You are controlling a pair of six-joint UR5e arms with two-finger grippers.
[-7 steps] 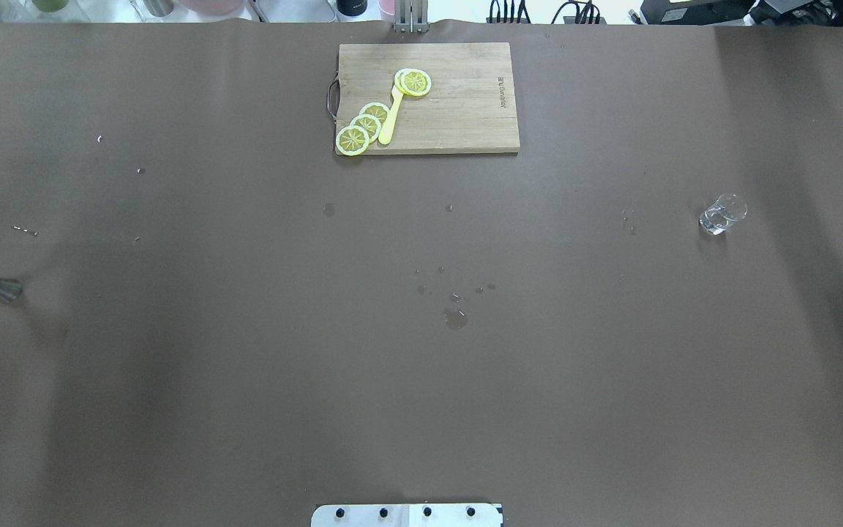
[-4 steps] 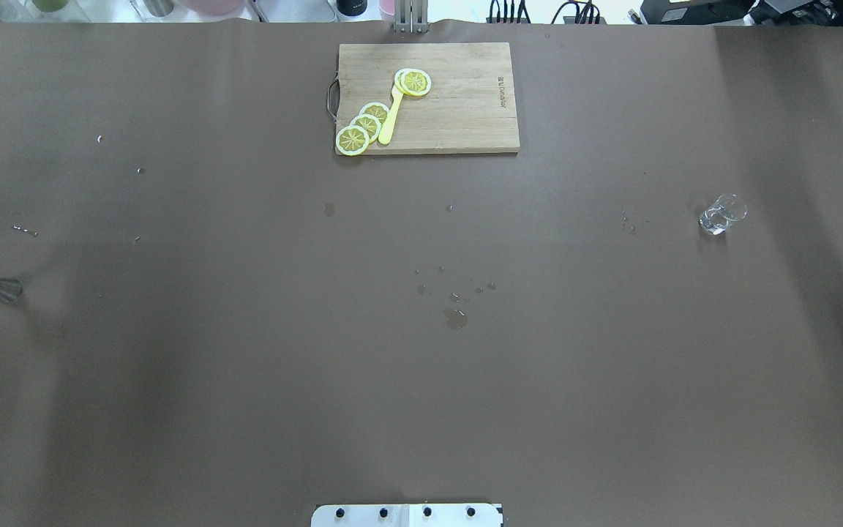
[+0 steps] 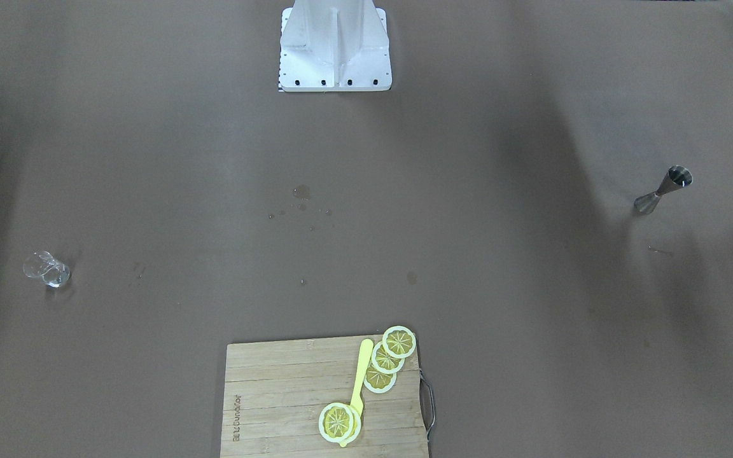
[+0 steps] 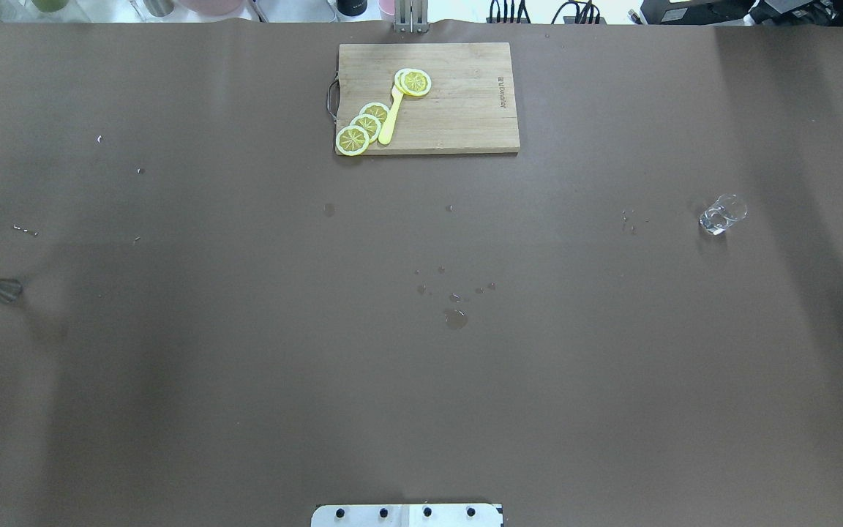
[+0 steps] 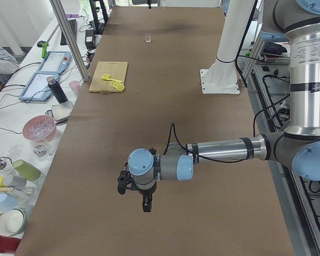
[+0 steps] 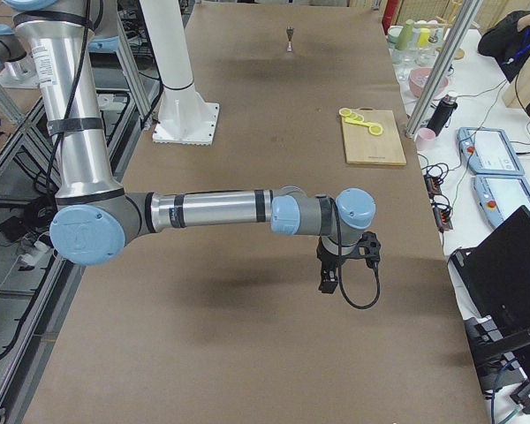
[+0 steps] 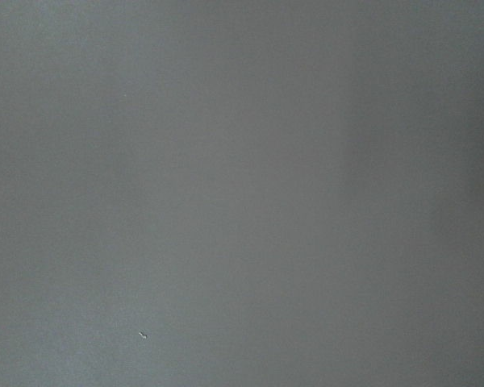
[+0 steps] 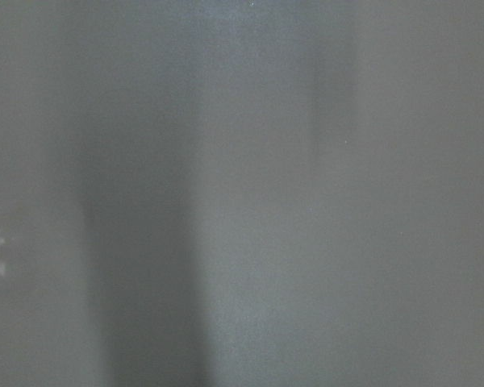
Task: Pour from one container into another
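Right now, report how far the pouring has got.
Done: nothing visible; the glass and the jigger stand far apart at opposite ends of the table. In hand: nothing; the left gripper and right gripper hang over bare table. Left: grasp, carry, pour.

matt brown table cover [image 4: 246, 366], clear glossy drinking glass [image 4: 723, 214], shiny smooth steel jigger [image 3: 663, 189], pale matt wood cutting board [image 4: 458, 110] with visible grain, thin metal handle [image 4: 332, 99], smooth yellow plastic-looking lemon slices [image 4: 353, 140], white painted metal base plate [image 3: 335, 44], polished silver left arm tube [image 5: 224, 150]
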